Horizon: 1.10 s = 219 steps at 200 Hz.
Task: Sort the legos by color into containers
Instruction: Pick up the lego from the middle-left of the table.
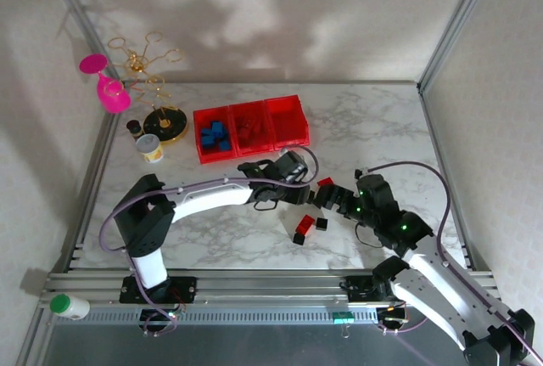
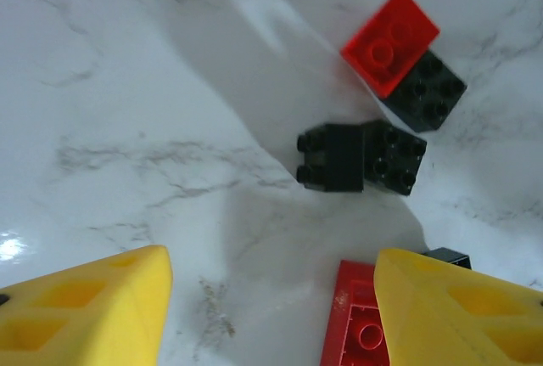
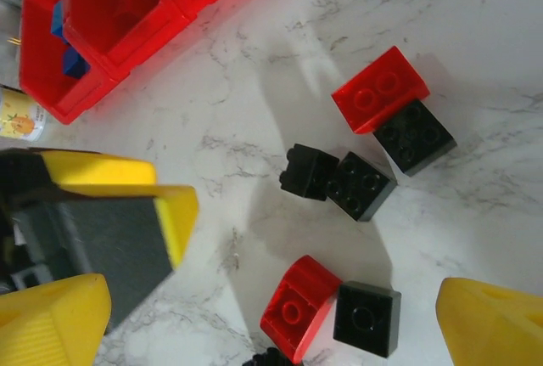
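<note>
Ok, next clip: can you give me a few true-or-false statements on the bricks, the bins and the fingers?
1. Blue bricks lie in the left-end bin. True.
2. The loose bricks on the table are blue and red. False: they are red and black.
3. The left fingers are clamped on a black brick. False: they stand apart with nothing between them.
4. The right fingers stand wide apart. True.
5. The small yellow-and-white cup stands right of the bins. False: it stands left of them.
</note>
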Each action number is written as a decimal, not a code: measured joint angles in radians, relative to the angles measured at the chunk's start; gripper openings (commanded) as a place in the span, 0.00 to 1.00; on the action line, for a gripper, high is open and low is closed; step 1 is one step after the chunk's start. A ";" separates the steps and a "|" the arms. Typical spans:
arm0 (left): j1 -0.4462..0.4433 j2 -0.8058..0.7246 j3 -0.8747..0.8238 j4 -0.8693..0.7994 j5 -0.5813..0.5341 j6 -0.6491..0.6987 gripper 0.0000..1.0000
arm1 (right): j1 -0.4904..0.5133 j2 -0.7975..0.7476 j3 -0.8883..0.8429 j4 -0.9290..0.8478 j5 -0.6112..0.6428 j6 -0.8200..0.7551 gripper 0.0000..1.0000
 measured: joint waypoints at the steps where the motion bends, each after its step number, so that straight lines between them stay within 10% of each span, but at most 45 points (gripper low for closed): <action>1: -0.002 0.003 0.000 0.000 0.001 0.000 0.64 | 0.000 -0.001 0.000 -0.001 0.000 0.000 0.99; 152: -0.120 0.150 -0.006 -0.007 0.108 0.035 0.63 | 0.000 -0.099 0.000 -0.117 0.053 0.026 0.99; 219: -0.122 0.169 0.009 -0.003 0.108 0.038 0.44 | -0.005 -0.101 0.000 -0.126 0.069 0.033 0.99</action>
